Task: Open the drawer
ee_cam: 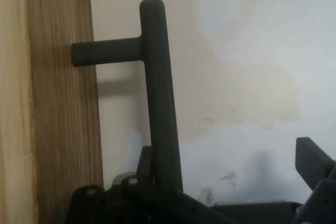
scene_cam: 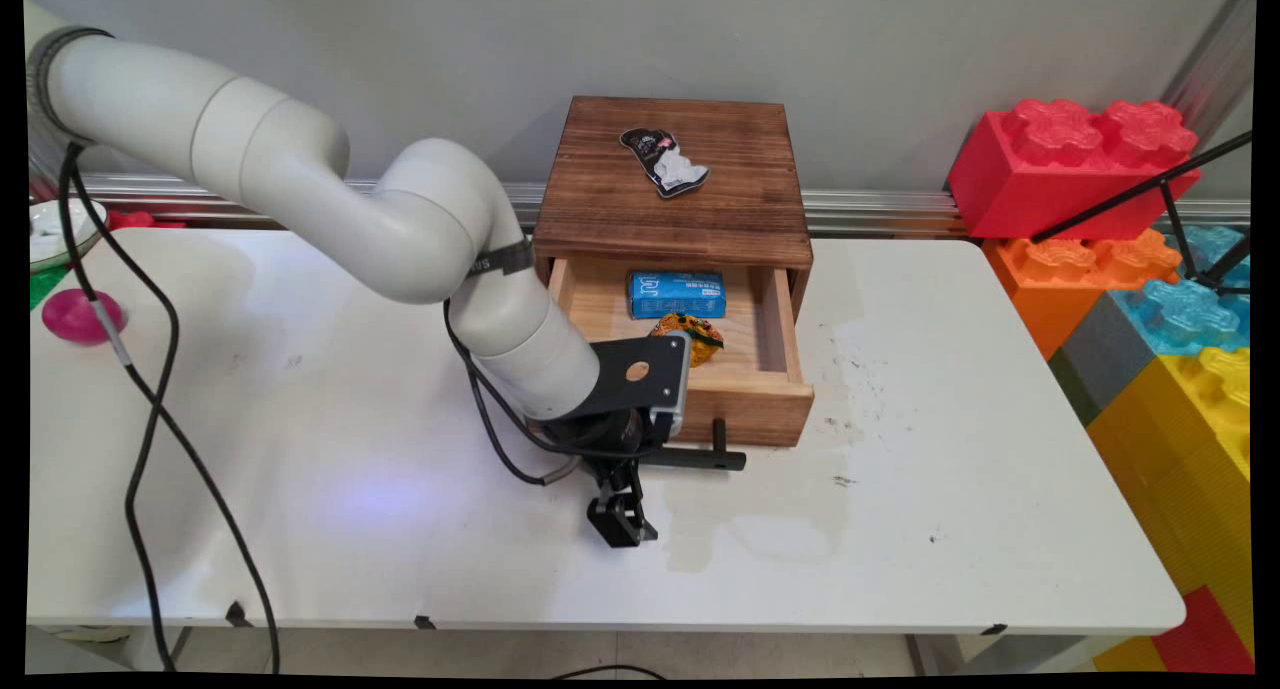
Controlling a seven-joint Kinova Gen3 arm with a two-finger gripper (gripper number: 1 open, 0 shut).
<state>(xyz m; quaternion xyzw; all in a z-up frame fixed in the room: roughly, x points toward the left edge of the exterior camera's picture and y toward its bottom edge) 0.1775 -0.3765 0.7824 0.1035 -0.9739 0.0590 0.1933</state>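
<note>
A wooden box (scene_cam: 670,209) stands at the table's back middle with its drawer (scene_cam: 750,409) pulled out. Inside the drawer lie a blue packet (scene_cam: 677,294) and an orange-yellow wrapped snack (scene_cam: 690,334). A black-and-white pouch (scene_cam: 665,161) rests on the box's top. My gripper (scene_cam: 622,521) points down at the table just in front of the drawer's black T-shaped handle (scene_cam: 700,459). In the hand view the handle bar (ee_cam: 157,103) runs beside the left side of my gripper (ee_cam: 231,171), which is open; one finger (ee_cam: 315,166) stands far to the right. The drawer front (ee_cam: 58,129) fills the left edge.
A pink ball (scene_cam: 80,316) and a white bowl (scene_cam: 55,231) sit at the table's far left. Big toy bricks (scene_cam: 1070,164) are stacked beyond the right edge, with a black stand leg (scene_cam: 1180,184) across them. A pale stain (scene_cam: 740,509) marks the table below the handle.
</note>
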